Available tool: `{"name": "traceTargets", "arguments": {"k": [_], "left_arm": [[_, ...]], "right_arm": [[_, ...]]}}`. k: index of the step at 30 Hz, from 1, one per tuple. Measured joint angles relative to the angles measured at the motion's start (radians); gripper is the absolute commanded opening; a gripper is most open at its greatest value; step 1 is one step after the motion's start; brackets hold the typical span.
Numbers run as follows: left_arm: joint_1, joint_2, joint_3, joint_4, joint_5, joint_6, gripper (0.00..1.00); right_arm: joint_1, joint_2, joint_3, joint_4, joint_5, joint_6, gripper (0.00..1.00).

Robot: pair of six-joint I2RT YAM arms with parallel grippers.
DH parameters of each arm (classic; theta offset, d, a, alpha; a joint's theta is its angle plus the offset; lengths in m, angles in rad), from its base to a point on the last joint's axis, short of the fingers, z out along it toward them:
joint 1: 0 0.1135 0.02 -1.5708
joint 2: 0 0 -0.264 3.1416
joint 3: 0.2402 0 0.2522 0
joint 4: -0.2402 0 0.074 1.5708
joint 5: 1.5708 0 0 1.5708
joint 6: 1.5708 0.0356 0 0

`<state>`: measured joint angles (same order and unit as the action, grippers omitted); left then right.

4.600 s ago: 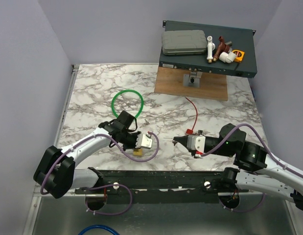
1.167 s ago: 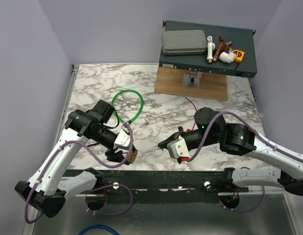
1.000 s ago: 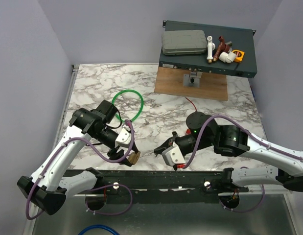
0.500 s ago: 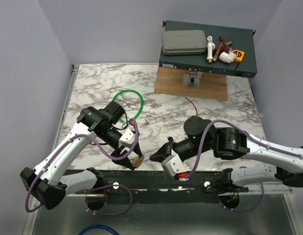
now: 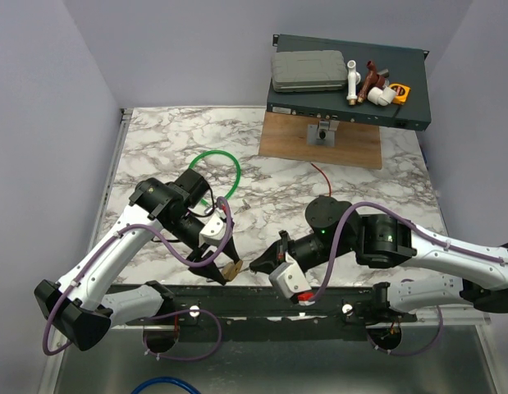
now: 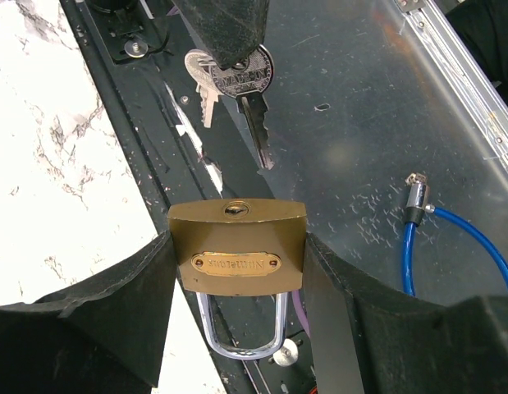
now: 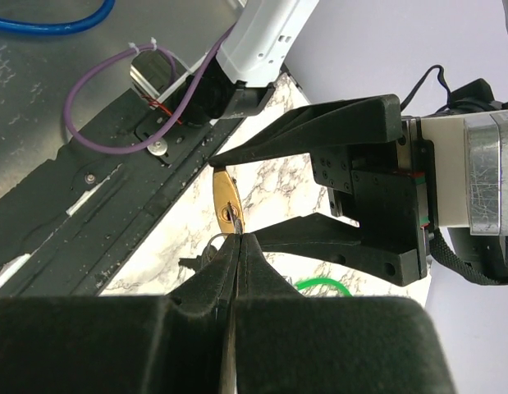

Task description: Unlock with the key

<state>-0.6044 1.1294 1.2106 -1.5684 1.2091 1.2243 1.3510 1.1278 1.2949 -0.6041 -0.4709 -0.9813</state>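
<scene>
Where the top view's lower centre shows them almost meeting, the left gripper [image 5: 224, 268] clamps the brass padlock [image 6: 237, 230] (keyhole facing the wrist frame's top), and the right gripper [image 5: 258, 266], closed, pinches the key [image 6: 254, 115] just short of it; farther up lies the green cable loop [image 5: 213, 176].

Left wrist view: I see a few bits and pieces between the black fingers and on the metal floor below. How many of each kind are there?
keys: 2
padlock: 1
blue cable: 1
Total: 4
</scene>
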Motion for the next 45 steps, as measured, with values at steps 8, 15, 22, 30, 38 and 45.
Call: {"name": "traceTargets", "arguments": {"k": [8, 15, 22, 30, 38, 45], "left_arm": [[0.0, -0.008, 0.0, 0.0, 0.0, 0.0, 0.0], [0.0, -0.015, 0.0, 0.0, 0.002, 0.0, 0.0], [0.0, -0.018, 0.0, 0.0, 0.007, 0.0, 0.0], [0.0, -0.026, 0.0, 0.0, 0.008, 0.0, 0.0], [0.0, -0.027, 0.0, 0.0, 0.008, 0.001, 0.0], [0.0, -0.032, 0.0, -0.001, 0.008, 0.001, 0.0]], "right_arm": [[0.003, 0.01, 0.0, 0.002, 0.002, -0.006, 0.01], [0.003, 0.018, -0.005, 0.004, 0.009, -0.008, 0.01], [0.003, 0.018, -0.01, 0.005, 0.012, -0.008, 0.0], [0.003, 0.023, -0.016, 0.006, 0.018, -0.009, 0.01], [0.003, 0.024, -0.029, 0.021, 0.032, -0.015, 0.01], [0.003, 0.024, -0.033, 0.035, 0.038, -0.015, 0.01]]}}
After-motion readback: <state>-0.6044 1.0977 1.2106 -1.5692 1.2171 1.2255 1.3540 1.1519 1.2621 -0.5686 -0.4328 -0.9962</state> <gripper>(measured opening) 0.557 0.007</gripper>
